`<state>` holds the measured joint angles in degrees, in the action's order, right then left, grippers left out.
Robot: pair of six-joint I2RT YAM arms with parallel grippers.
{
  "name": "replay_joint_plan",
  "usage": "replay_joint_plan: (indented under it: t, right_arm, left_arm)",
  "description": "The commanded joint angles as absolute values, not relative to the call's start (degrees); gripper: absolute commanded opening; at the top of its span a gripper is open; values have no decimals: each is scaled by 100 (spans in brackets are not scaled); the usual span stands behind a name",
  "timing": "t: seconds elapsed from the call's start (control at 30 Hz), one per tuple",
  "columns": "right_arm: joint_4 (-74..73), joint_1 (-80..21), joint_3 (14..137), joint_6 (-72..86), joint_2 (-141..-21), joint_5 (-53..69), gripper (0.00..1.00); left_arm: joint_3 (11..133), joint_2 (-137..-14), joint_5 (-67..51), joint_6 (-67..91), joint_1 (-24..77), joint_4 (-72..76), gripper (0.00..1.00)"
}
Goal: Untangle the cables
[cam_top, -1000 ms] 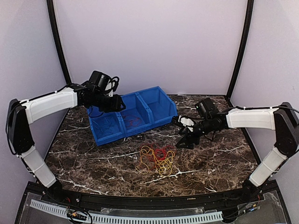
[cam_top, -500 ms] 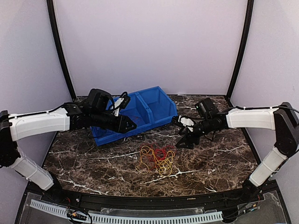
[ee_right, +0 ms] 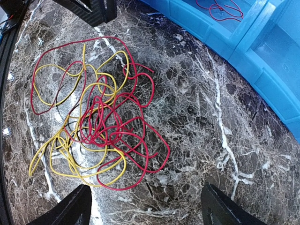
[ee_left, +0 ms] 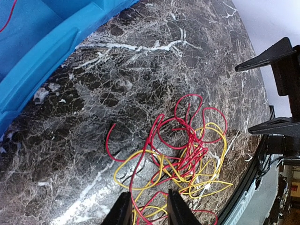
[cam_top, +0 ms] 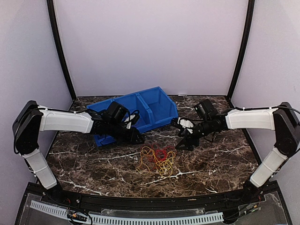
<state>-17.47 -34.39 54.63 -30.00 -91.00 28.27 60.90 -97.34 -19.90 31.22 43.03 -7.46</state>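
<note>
Jaws apart on both sides; blue bin [ee_right: 201,33] holds a red cable [ee_right: 220,10].

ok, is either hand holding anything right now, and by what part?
Nothing held. The left hand and right hand both stand open, clear of the cables, which lie loose on the table.
</note>
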Motion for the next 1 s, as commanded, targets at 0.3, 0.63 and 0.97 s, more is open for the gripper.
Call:
replay_joint_plan:
  t: [0.3, 0.63, 0.97]
  right_arm:
    - [-1774, -3533, 5622, -3078, -9226, 2804, 82]
    - [-1782, -3541, 5633, -3086, -9246, 2795, 82]
    - [-1785, -3551, 5633, -3101, -9246, 2795, 82]
  left_arm:
    - [6747, -10342, -2336, 3194, 4335, -1017, 22]
    - [7023, -10557, -2403, 3024, 4333, -1360, 21]
    - [7126, -10594, -2253, 2996, 4341, -1528, 25]
